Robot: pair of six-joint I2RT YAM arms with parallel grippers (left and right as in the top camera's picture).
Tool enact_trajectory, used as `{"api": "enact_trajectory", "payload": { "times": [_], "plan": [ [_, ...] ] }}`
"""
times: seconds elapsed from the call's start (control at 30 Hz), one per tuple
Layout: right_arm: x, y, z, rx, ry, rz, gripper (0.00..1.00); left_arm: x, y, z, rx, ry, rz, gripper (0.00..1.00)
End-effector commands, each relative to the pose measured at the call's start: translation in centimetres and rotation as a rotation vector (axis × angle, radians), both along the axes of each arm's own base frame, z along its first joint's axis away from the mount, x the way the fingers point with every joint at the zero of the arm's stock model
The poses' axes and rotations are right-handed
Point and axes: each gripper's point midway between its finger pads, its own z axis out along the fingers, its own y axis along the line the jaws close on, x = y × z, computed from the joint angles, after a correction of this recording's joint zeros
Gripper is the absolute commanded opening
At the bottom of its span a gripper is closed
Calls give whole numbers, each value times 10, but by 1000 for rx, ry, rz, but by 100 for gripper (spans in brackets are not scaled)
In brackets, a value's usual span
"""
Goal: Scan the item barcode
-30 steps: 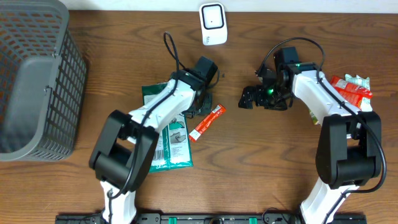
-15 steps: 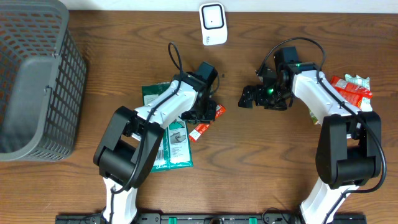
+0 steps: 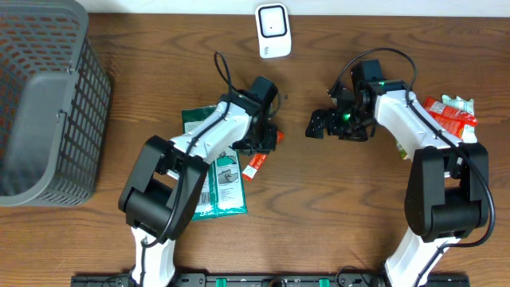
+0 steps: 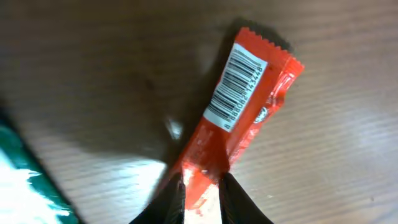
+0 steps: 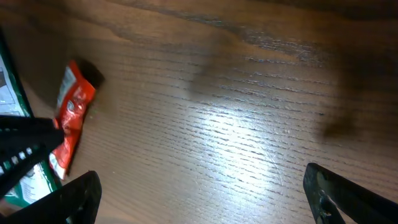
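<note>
A red packet with a white barcode label facing up points away from my left gripper, which is shut on its near end just over the wooden table. From overhead, the left gripper covers the packet's middle, and both the packet's ends show. The white scanner stands at the table's back edge, apart from both arms. My right gripper hovers open right of the packet, with bare table between its fingers. The right wrist view shows the red packet at far left.
A grey mesh basket fills the left side. Green packets lie under and beside my left arm. More red and green packets sit at the right edge, behind my right arm.
My left gripper has shifted a little right and toward the front, over the packet's middle, so less of the packet shows from overhead. The right arm has not moved.
</note>
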Motion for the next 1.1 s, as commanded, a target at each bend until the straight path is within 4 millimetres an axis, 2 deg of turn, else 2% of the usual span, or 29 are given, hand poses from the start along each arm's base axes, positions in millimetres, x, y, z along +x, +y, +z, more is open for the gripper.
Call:
{"api": "enact_trajectory", "payload": {
  "times": [0.0,0.2,0.3,0.33,0.5,0.63,0.83,0.97,1.07],
  "plan": [
    [0,3,7,9,-18,-1,99,13,7,4,20,-37,3,21],
    [1,4,7,10,-22,-1,99,16,14,3,45,-53,-1,22],
    [1,4,7,10,-22,-1,99,24,31,-1,146,-100,17,22],
    [1,4,8,10,-23,-1,99,25,41,-5,197,-118,24,22],
    [2,4,8,10,-25,0,99,11,42,-27,193,-76,87,22],
    [1,5,8,10,-24,2,99,-7,28,-40,150,-23,82,22],
    [-4,5,7,16,29,-67,99,-37,-12,-37,7,74,9,22],
    [-10,4,6,10,57,-68,99,-42,-23,-36,-6,64,-22,22],
    [-16,6,6,5,81,-61,94,-39,-27,-36,-16,47,-26,22]
  ]
}}
